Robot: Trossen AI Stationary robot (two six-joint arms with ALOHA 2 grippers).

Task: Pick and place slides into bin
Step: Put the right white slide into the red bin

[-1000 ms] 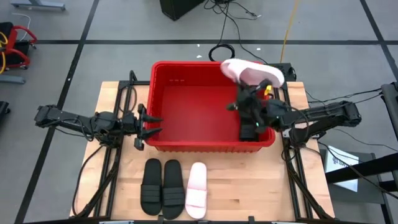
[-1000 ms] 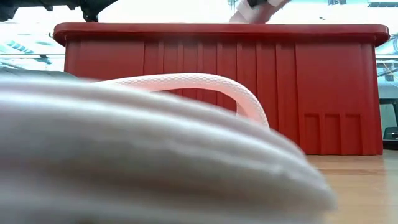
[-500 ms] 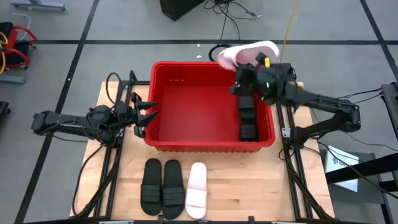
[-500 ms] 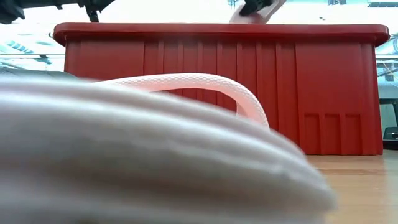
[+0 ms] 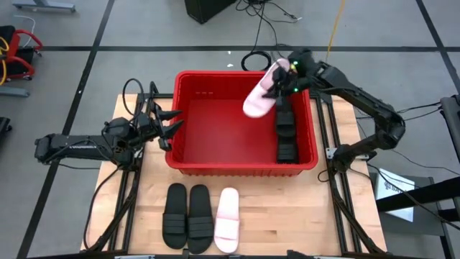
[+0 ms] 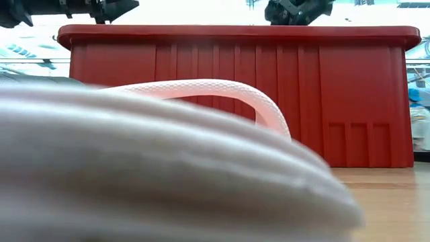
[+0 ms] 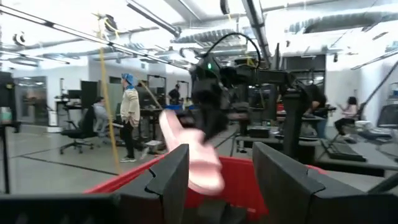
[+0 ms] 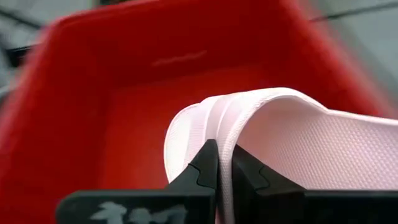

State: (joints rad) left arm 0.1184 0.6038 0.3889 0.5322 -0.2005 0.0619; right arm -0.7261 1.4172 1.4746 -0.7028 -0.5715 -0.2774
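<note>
The red bin (image 5: pixel 215 137) stands mid-table, its near wall filling the low view (image 6: pixel 235 94). My right gripper (image 5: pixel 282 77) is shut on a pale pink slide (image 5: pixel 259 92) above the bin's far right part. Black slides (image 5: pixel 287 135) lie inside the bin along its right wall. Two black slides (image 5: pixel 188 216) and a white slide (image 5: pixel 228 229) lie soles down on the table in front of the bin. My left gripper (image 5: pixel 169 124) is open and empty at the bin's left rim; its wrist view shows the pink slide (image 7: pixel 186 158) held up. My right gripper pinches the pink slide's wide strap at its edge (image 8: pixel 217 124) between its two fingers. The slide is lifted clear over the bin. It is tilted, its free end (image 5: pixel 253 108) slanting down from the fingers toward the bin's middle.
The white slide (image 6: pixel 168 175) lies right in front of the low camera and fills most of that view. Cables lie on the floor beyond the table (image 5: pixel 287 14). People show in the room behind (image 7: pixel 130 109). Bare wood shows right of the white slide (image 5: pixel 287 216).
My right gripper has come down with the pink slide, and has turned. The slide, first lying flat over the bin's far right corner, now slants down over the bin's inside. My left gripper has moved a little toward the far edge.
</note>
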